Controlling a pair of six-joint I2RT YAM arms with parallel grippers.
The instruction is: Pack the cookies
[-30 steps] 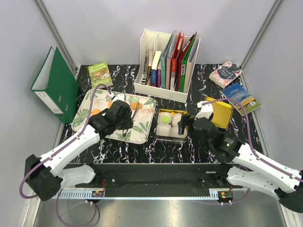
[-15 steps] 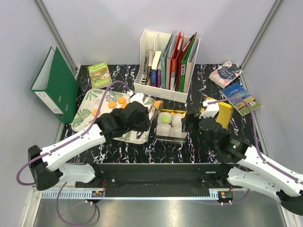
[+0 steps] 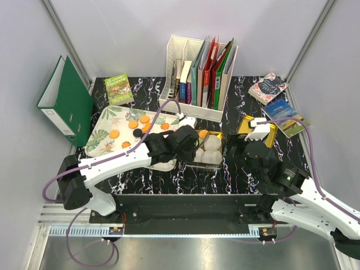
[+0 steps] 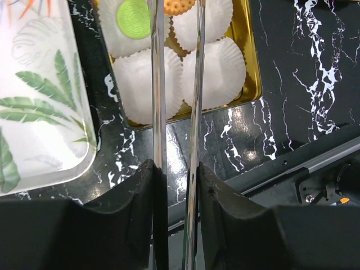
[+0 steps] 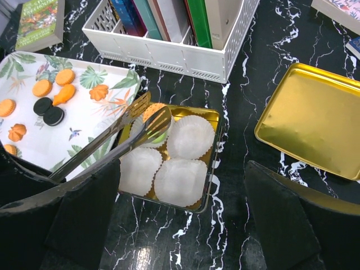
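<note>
Behind the gold tin (image 5: 194,111) stands a file rack (image 5: 169,53); left hand (image 3: 181,145) grips tongs (image 4: 158,112), right hand (image 5: 181,222) gapes open.

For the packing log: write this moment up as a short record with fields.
left gripper: shut on tongs
tongs: pinching an orange cookie over the gold tin
gold tin: paper cups, green cookie in one
right gripper: open, holding nothing
tray: loose cookies, orange and black
gold lid: lying right of the tin
</note>
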